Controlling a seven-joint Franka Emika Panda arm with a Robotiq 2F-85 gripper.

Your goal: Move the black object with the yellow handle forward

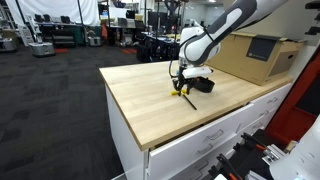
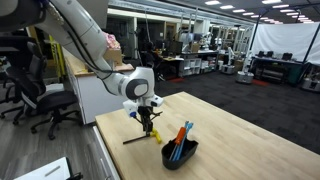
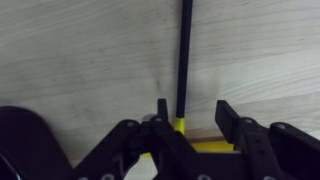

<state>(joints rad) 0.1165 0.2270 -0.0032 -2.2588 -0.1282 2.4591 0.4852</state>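
Note:
The black tool with the yellow handle lies on the wooden table top (image 1: 140,105). Its thin black shaft (image 3: 183,60) runs away from the gripper in the wrist view, and the yellow handle end (image 3: 177,126) sits between the fingers, close to the left finger. The tool also shows in both exterior views (image 1: 187,98) (image 2: 136,140). My gripper (image 3: 195,108) is open and straddles the handle end, low over the table; it shows in both exterior views (image 1: 180,86) (image 2: 148,126). A gap remains between the right finger and the handle.
A black bowl-like holder (image 2: 180,152) with orange and blue parts stands near the tool; it also shows as a dark object beside the gripper (image 1: 204,85). A cardboard box (image 1: 255,55) stands at the table's back. The table edge (image 2: 110,150) is close to the tool.

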